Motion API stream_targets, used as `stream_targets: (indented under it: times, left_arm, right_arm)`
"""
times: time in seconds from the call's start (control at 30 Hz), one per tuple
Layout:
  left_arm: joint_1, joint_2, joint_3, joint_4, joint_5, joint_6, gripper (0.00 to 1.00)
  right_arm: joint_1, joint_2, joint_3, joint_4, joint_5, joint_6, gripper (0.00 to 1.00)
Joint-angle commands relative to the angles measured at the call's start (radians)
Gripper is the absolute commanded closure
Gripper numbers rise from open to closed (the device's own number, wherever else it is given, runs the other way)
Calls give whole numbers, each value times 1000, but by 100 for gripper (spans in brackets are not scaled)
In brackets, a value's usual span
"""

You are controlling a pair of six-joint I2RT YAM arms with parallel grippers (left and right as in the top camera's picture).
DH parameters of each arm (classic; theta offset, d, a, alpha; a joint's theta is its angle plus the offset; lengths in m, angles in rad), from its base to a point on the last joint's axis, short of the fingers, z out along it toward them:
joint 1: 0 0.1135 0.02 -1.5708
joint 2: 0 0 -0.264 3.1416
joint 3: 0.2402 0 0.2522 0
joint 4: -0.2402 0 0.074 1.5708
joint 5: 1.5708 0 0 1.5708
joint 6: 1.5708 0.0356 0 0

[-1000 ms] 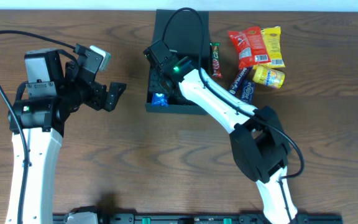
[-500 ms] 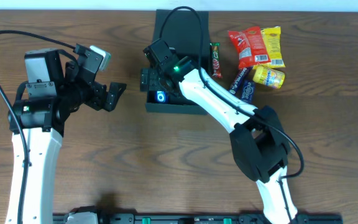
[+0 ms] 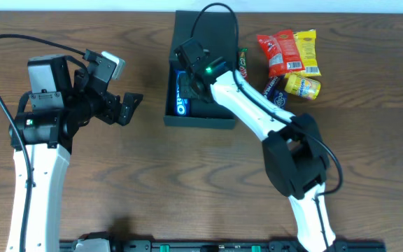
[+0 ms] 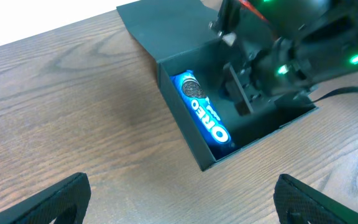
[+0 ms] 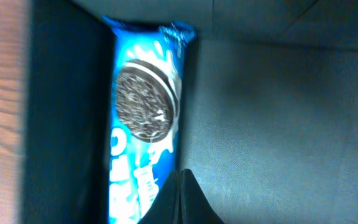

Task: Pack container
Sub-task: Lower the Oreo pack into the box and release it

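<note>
Wooden table [image 3: 152, 182]. Black container [image 3: 198, 122] at far middle, lid flap open toward far edge. Right gripper [image 4: 240, 93] lowered inside container; spread or pressed together, cannot tell. Left gripper [image 3: 126, 108] spread wide, empty, well left of container. Snack packets [image 3: 289, 59] heaped right of container. Oreo packet [image 3: 181, 94] flat along container's left wall.

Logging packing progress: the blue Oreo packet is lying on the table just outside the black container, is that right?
Not quite. The Oreo packet lies inside the container, along one wall, not outside it on the table. The left wrist view shows this clearly.
</note>
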Motion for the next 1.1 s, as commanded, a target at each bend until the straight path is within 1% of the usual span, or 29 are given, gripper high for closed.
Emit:
stream_targets:
  times: [0.0, 0.33, 0.6, 0.77, 0.87, 1.0, 1.07]
  left_arm:
    - [7, -15, 14, -2, 22, 18, 5]
    - [7, -15, 14, -1, 22, 18, 5]
    - [7, -15, 14, -2, 22, 18, 5]
    - [7, -15, 14, -3, 22, 18, 5]
    - [7, -15, 14, -5, 22, 18, 5]
    - [7, -15, 14, -12, 22, 18, 5]
    - [7, -15, 14, -16, 22, 18, 5]
  right_arm:
    - [6, 57, 4, 1, 16, -8, 99]
    - [34, 79, 4, 64, 11, -9, 98]
    - [40, 79, 4, 67, 7, -9, 99]
    - [37, 79, 4, 70, -91, -8, 98]
    - [35, 76, 4, 62, -84, -21, 98]
    - [12, 49, 5, 40, -85, -32, 95]
    - [-5, 21, 6, 27, -85, -34, 91]
